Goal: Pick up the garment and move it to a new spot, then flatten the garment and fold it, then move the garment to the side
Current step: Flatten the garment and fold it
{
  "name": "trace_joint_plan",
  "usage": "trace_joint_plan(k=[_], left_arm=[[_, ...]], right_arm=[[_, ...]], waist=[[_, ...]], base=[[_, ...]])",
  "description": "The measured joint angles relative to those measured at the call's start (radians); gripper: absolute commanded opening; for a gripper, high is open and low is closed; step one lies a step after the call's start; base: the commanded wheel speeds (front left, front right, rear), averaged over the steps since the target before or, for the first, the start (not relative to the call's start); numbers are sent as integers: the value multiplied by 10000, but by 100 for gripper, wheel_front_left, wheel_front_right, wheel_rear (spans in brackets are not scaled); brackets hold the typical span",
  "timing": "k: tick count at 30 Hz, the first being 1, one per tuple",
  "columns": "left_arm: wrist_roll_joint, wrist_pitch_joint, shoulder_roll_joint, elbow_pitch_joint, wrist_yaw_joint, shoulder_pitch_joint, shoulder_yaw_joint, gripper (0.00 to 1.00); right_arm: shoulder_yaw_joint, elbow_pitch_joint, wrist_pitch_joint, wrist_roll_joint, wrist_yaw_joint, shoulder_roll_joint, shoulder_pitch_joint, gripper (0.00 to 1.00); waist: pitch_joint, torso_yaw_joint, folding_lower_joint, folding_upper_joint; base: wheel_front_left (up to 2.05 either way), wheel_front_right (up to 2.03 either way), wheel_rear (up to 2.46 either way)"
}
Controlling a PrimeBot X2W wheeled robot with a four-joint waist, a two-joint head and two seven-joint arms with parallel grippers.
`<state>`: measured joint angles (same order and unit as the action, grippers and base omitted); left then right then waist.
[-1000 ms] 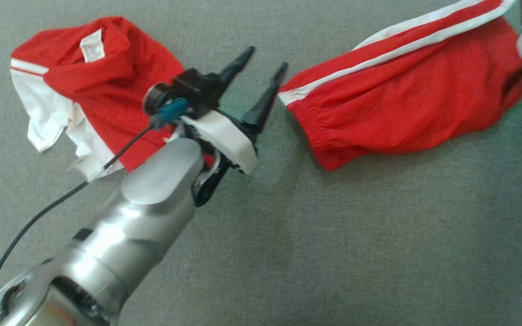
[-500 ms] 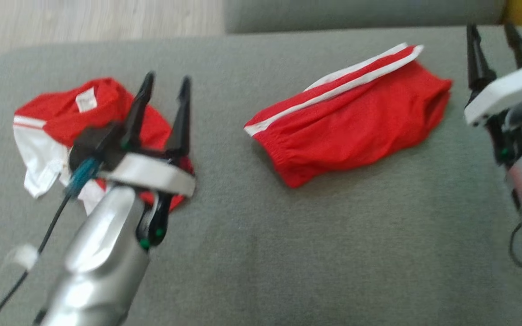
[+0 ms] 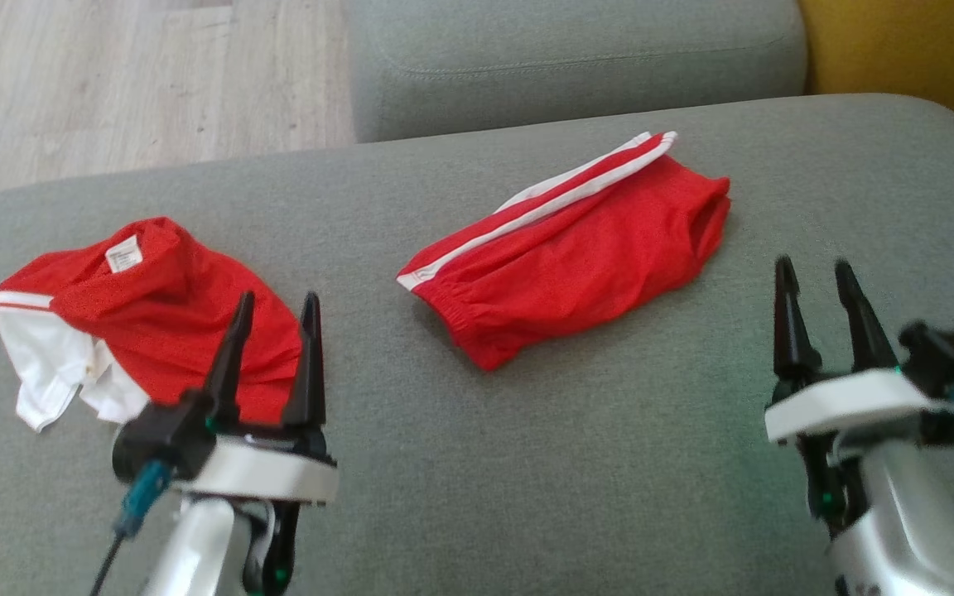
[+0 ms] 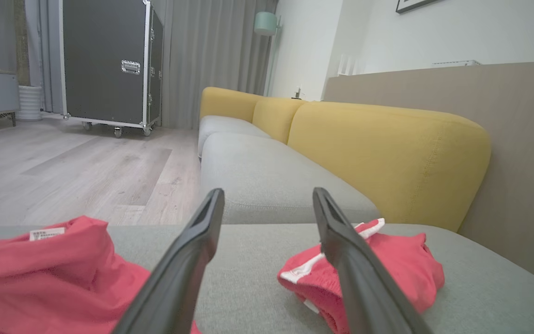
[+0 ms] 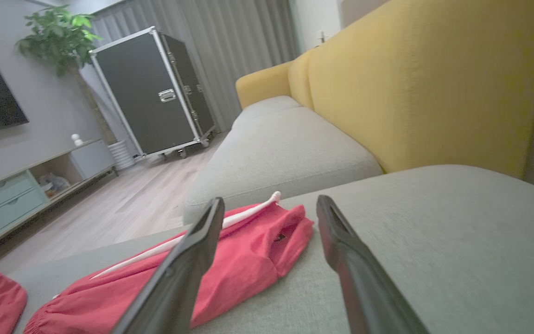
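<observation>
A grey sofa cushion [image 3: 527, 463] spans the head view from edge to edge, its rounded far edge running across the upper part of the frame. Two pieces of clothing lie directly on it, well apart. Red shorts [image 3: 576, 257] lie folded just right of centre, slanting up to the right, with white stripes along their upper edge and the waistband at the lower left end. A red shirt [image 3: 154, 323] lies crumpled at the left, with white cloth at its lower left and a white label [image 3: 123, 253] facing up.
</observation>
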<state>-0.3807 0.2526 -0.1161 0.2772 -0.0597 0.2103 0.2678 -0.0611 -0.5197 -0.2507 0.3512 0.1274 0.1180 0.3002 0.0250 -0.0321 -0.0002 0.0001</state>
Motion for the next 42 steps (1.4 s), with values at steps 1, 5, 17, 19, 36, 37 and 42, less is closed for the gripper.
trace_joint_plan(k=[1,5,17,19,36,37,42], left_arm=[[196,0,48,-65,-35,-173,-77,100],[341,0,382,-176,-130,-835,-564,100],[1070,0,642,-61,-470,-896,-884,100],[1149,-2,650,-21,-541,-709,-805,100],[374,0,711,48,-631,773,362,100],[370,0,713,50,-631,802,393,100],[370,0,721,52,-629,856,558,100]], right_arm=[[186,219,0,-140,0,-165,-267,100],[675,825,-2,-376,0,-491,-1038,100],[757,1072,0,-554,0,-667,-1239,100],[1030,771,0,-673,0,-667,-831,100],[4648,-4546,2366,-2696,0,399,4623,100],[4681,-4809,2424,-2805,0,466,4765,100],[4978,-5699,2439,-3099,0,729,5245,100]], waist=[[-27,-42,0,0],[-65,-161,1,0],[515,-21,2,0],[682,88,3,0],[2432,1956,4,-1],[2496,2034,4,-1],[2731,2269,3,-1]], base=[[0,0,0],[0,0,0],[0,0,0],[0,0,0],[0,0,0],[0,0,0],[0,0,0]])
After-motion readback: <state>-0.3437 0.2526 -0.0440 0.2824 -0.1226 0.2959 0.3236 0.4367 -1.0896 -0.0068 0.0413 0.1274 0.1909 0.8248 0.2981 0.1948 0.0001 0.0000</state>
